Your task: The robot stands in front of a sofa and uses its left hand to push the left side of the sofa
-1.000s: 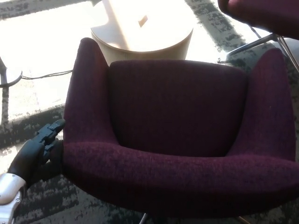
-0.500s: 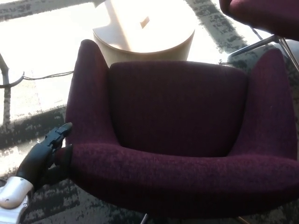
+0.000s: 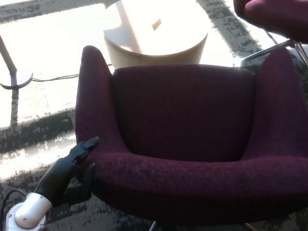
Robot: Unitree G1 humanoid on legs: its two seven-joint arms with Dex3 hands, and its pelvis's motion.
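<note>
A dark maroon upholstered sofa chair (image 3: 187,125) fills most of the head view, its seat facing away from me and its rounded back rim nearest. My black left hand (image 3: 72,166) comes in from the lower left and presses against the chair's left outer side near the back corner. Its fingers (image 3: 85,147) are together and lie flat on the fabric, holding nothing. The silver wrist shows at the bottom left corner. My right hand does not show.
A round pale wooden table (image 3: 156,33) stands just beyond the chair. A second maroon chair (image 3: 274,17) on metal legs is at the top right. A black cable and stand base (image 3: 19,82) lie on the sunlit patterned carpet at left.
My left hand has moved right and a little towards me along with the chair's left side, which has swung rightward. The view has also shifted a little.
</note>
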